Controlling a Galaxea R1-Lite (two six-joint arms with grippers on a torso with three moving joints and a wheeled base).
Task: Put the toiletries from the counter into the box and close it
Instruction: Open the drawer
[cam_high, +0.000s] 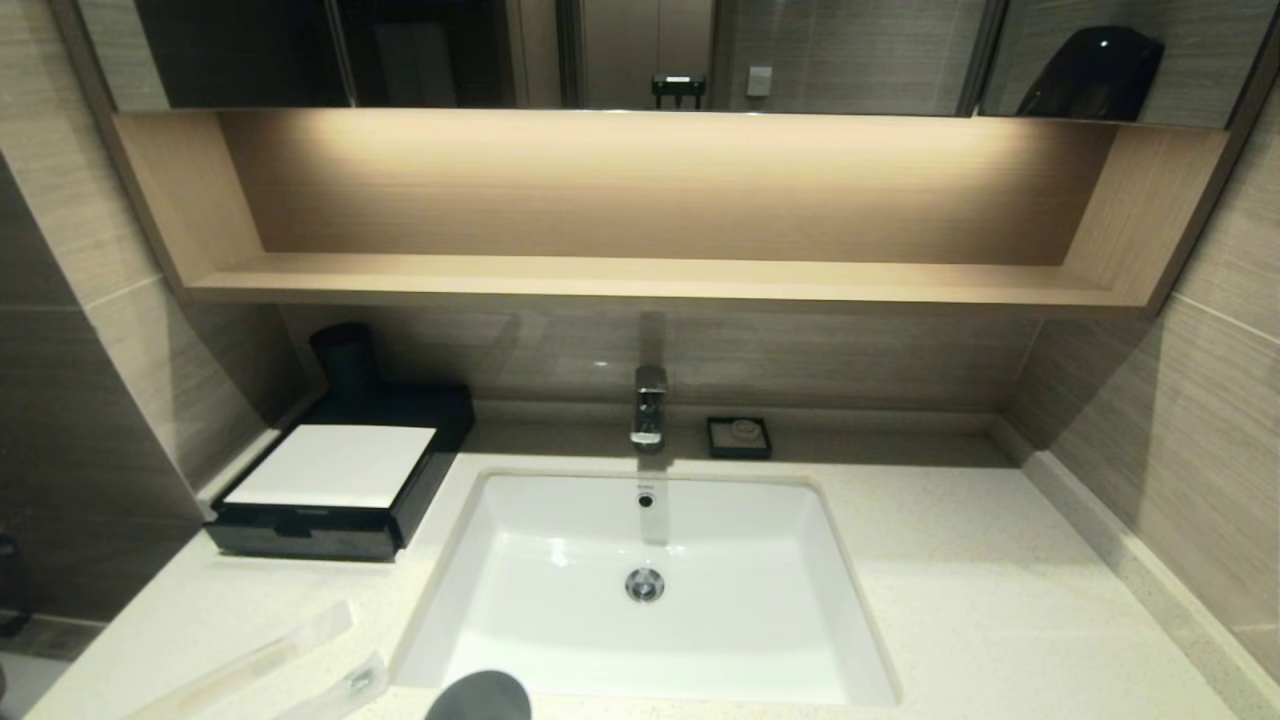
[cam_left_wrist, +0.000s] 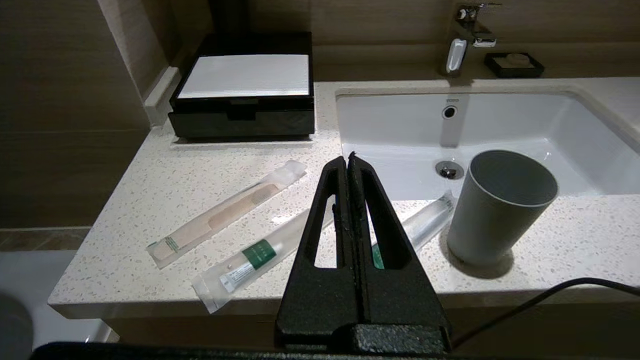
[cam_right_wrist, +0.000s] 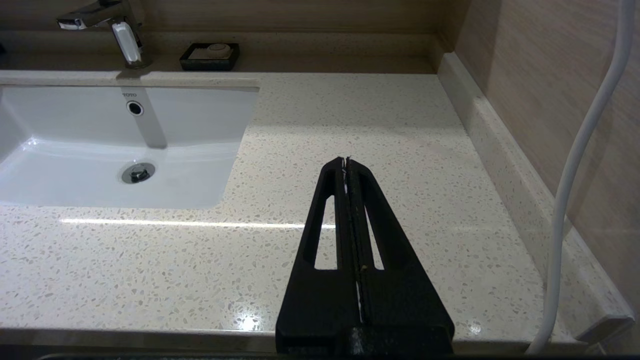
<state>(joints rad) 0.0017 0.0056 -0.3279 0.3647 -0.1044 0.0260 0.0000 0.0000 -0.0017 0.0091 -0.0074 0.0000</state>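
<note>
Left hand (cam_left_wrist: 348, 159), closed and empty before the box (cam_left_wrist: 243, 92), should open its drawer before taking the toiletries (cam_left_wrist: 225, 215) in front of it.

head: high, looks down on counter (cam_high: 1000, 600) | left wrist: low at front edge, faces box (cam_left_wrist: 245, 95) | right wrist: low, faces bare right side | shared: basin (cam_high: 800, 560), faucet (cam_high: 650, 405)

Both end effectors are black, grainy, slotted wedges (white cable (cam_right_wrist: 575, 165) beside the right).
</note>
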